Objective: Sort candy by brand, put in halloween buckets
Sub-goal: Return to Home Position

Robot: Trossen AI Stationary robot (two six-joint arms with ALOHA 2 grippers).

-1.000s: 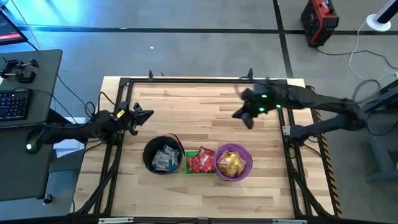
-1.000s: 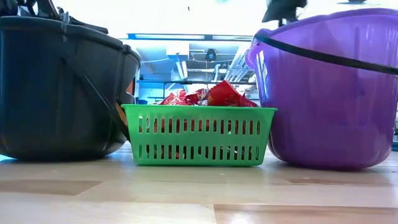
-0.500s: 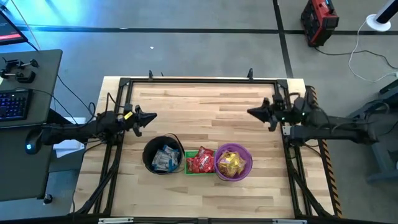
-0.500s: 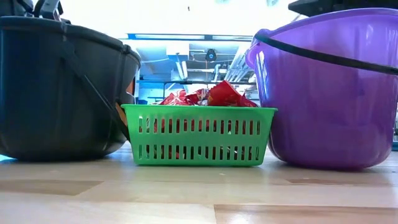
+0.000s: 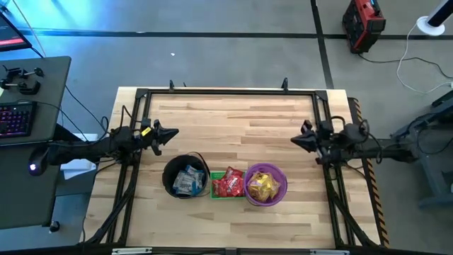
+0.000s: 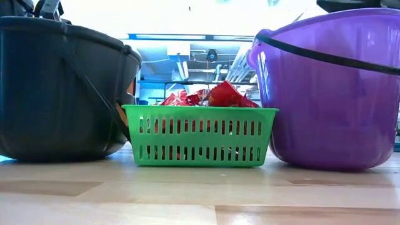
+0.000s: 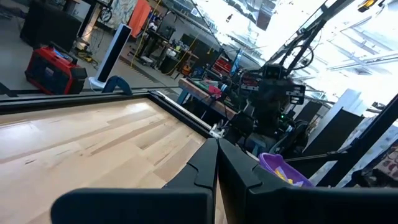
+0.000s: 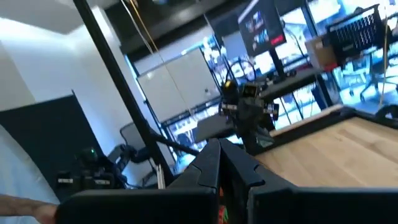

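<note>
Three halloween buckets stand in a row near the table's near edge. The black pail holds blue-and-white candy, the green basket red candy, and the purple bucket yellow candy. My left gripper is shut and empty at the table's left edge, pointing level toward the right. My right gripper is shut and empty at the right edge, pointing toward the left. In each wrist view the fingertips meet, left gripper, right gripper.
A black metal frame runs around the wooden tabletop, which is bare between the two grippers. A desk with a keyboard stands to the left of the table, and a red box sits on the floor beyond the far right.
My right gripper has drawn back from over the table's far middle toward the right edge, tipping up to about level. It stayed shut. My left arm has dipped slightly. The buckets and candy have not moved.
</note>
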